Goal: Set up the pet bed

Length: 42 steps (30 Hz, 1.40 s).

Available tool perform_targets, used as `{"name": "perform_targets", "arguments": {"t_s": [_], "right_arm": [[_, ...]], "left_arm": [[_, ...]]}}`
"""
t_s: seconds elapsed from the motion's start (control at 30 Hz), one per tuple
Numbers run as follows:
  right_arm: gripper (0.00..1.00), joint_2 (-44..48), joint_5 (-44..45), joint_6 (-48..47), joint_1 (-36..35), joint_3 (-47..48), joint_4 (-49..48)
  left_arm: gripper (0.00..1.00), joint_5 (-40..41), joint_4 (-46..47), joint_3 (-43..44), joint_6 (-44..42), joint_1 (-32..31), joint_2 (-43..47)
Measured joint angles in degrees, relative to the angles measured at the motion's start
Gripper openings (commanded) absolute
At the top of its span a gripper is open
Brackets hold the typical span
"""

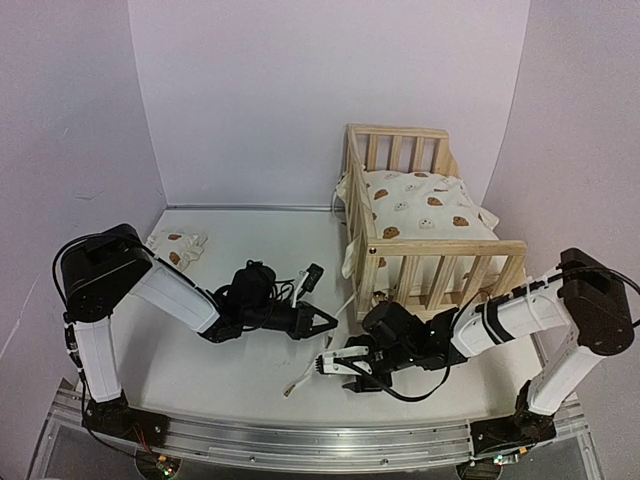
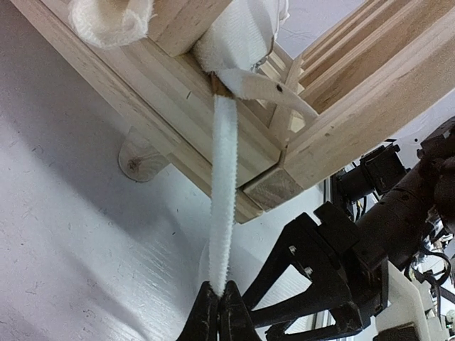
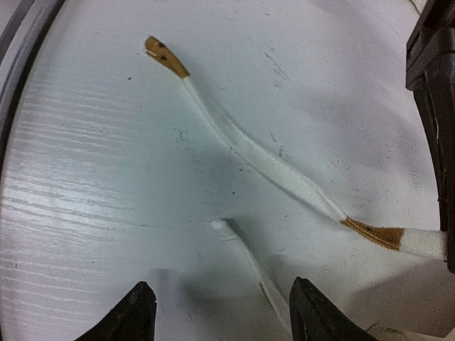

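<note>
two ties, one held

left gripper (image 2: 219, 312) pinches a white tie (image 2: 222, 177) running taut from the cushion (image 1: 425, 205) in the wooden bed frame (image 1: 440, 265), far right on the table (image 1: 240, 390). right gripper (image 3: 220, 312) hangs spread over a loose tie (image 3: 245, 259); closing on it looks next, for knotting.
</note>
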<state>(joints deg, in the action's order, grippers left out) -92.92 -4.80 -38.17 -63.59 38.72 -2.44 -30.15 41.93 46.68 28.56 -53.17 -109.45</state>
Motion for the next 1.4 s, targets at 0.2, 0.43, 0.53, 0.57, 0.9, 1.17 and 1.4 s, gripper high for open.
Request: {"name": "perform_targets", "arguments": {"t_s": [0.2,0.43,0.53,0.57,0.9,1.17,1.4], "right_arm": [[0.56,-4.2,-3.4,0.7,2.5,1.2,-3.9],[0.17,-8.6,-5.3,2.5,3.0,3.8,-6.1],[0.0,-9.4,-4.9,3.8,3.1,4.3,-6.4],[0.0,-9.4,-4.9,4.4,3.2,4.3,-6.0],[0.0,11.0,-3.8,18.7,0.9,4.3,0.6],[0.0,19.3,-3.9,26.4,0.9,4.3,-0.8],[0.0,19.5,-4.8,27.8,0.9,4.3,-0.6]], "left_arm": [[0.0,-1.0,0.5,-0.9,0.0,0.9,0.0],[0.0,-2.3,0.2,-1.7,0.0,1.0,0.0],[0.0,-2.7,0.1,-1.8,0.0,1.0,0.0],[0.0,-2.7,0.1,-1.7,0.0,1.0,0.0],[0.03,-1.7,-0.5,-1.9,-0.5,0.6,0.8],[0.14,-0.6,-5.1,-5.6,-3.9,-3.7,0.9],[0.3,3.2,-7.9,-7.2,-6.0,-5.0,0.9]]}}
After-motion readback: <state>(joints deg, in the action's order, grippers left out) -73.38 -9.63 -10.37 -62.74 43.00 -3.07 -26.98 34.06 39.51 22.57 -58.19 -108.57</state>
